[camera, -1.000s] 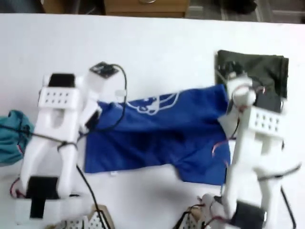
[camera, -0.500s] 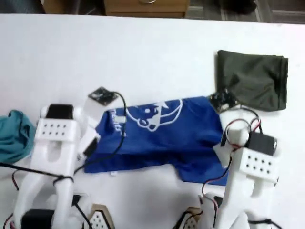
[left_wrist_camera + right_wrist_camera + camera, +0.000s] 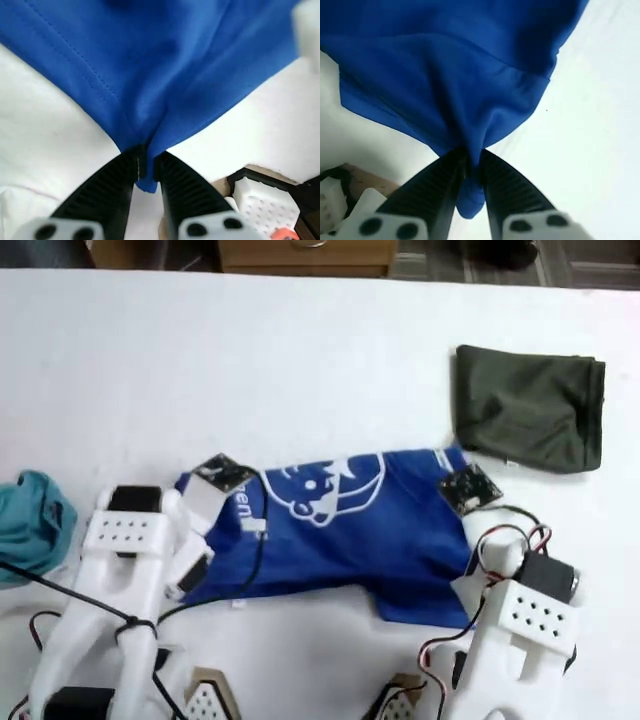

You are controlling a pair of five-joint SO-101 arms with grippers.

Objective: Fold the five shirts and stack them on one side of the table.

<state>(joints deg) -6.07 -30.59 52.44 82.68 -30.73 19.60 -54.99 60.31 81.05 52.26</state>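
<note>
The blue shirt (image 3: 330, 530) lies spread across the near middle of the white table (image 3: 300, 350), its white printed figure facing up, with its edges rumpled and partly lifted at both ends. The left gripper (image 3: 146, 161) is closed down to a thin slit on a bunched fold of the blue shirt's edge; the cloth is pinched between the black ribbed fingers (image 3: 117, 182) and a small tip of fabric pokes out below the pinch. The right gripper (image 3: 471, 157) is clamped the same way on the shirt's other end, with a gathered pleat squeezed between its fingers (image 3: 502, 182) and a lump of blue cloth hanging past them.

In the high view, the left arm (image 3: 130, 560) stands at the blue shirt's left end and the right arm (image 3: 520, 610) at its right end, both on the near side of it.

Three shirts can be counted. Besides the blue one, a dark green shirt (image 3: 530, 405) lies folded flat beyond the blue shirt's right end, just apart from it. A teal shirt (image 3: 30, 525) sits crumpled well off the blue shirt's left end, past the left arm, at the table edge.
</note>
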